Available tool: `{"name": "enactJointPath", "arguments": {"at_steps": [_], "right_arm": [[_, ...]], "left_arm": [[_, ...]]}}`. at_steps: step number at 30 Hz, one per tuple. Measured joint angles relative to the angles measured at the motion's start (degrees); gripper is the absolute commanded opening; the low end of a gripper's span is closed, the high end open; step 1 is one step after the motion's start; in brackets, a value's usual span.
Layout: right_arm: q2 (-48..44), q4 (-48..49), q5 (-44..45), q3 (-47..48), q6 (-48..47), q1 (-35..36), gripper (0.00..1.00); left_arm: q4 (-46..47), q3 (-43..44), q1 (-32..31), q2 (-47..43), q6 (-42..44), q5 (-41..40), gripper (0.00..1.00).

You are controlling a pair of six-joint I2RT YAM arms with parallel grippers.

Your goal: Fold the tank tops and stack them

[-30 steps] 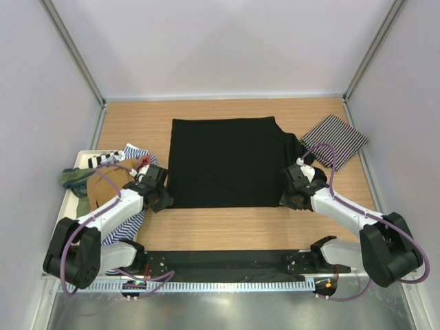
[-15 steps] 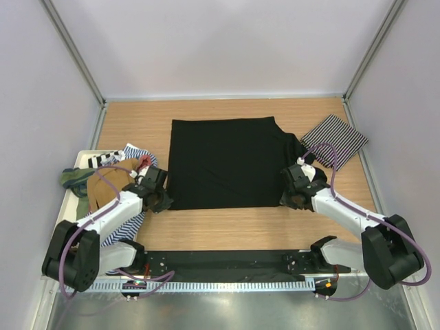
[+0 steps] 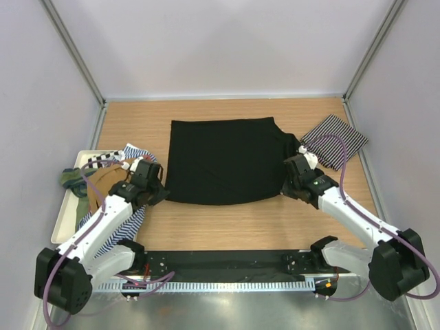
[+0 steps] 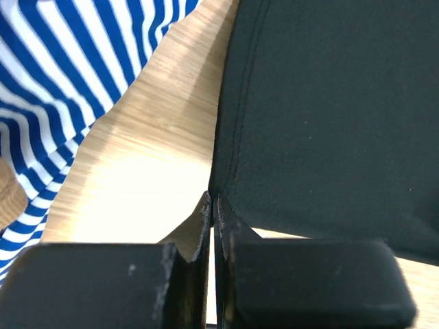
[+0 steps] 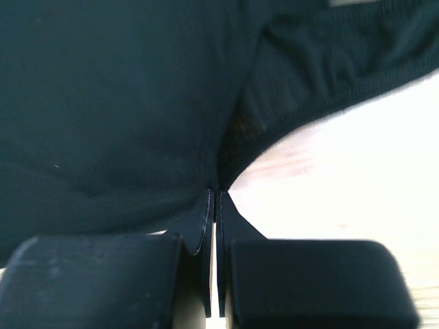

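A plain black tank top point(image 3: 223, 161) lies spread across the middle of the wooden table. My left gripper point(image 3: 162, 192) is shut on its near left corner point(image 4: 219, 185), pinching the hem between the fingertips. My right gripper point(image 3: 287, 188) is shut on the near right corner point(image 5: 218, 179). The near edge of the black top is lifted off the table between them. A folded black-and-white striped tank top point(image 3: 335, 140) rests at the far right. The blue-and-white striped top point(image 3: 117, 227) point(image 4: 62, 103), a tan one point(image 3: 103, 185) and a green one point(image 3: 69, 177) lie heaped at the left.
A white tray point(image 3: 67, 213) sits at the left edge under the heap of tops. Grey walls close in the table on three sides. The black rail point(image 3: 227, 265) with the arm bases runs along the near edge.
The left gripper closed on the black top's near left corner. Both grippers then rose and moved away from me, drawing the top's near edge back from the table front.
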Motion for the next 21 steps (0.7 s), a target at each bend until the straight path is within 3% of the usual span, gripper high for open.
{"name": "enactJointPath", "arguments": {"at_steps": [10, 21], "right_arm": [[15.6, -1.2, 1.0, 15.1, -6.6, -0.7, 0.01], [26.6, -1.2, 0.9, 23.8, -8.9, -5.8, 0.02]], "left_arm": [[0.9, 7.1, 6.2, 10.3, 2.0, 1.3, 0.0], [4.9, 17.5, 9.4, 24.2, 4.0, 2.8, 0.0]]}}
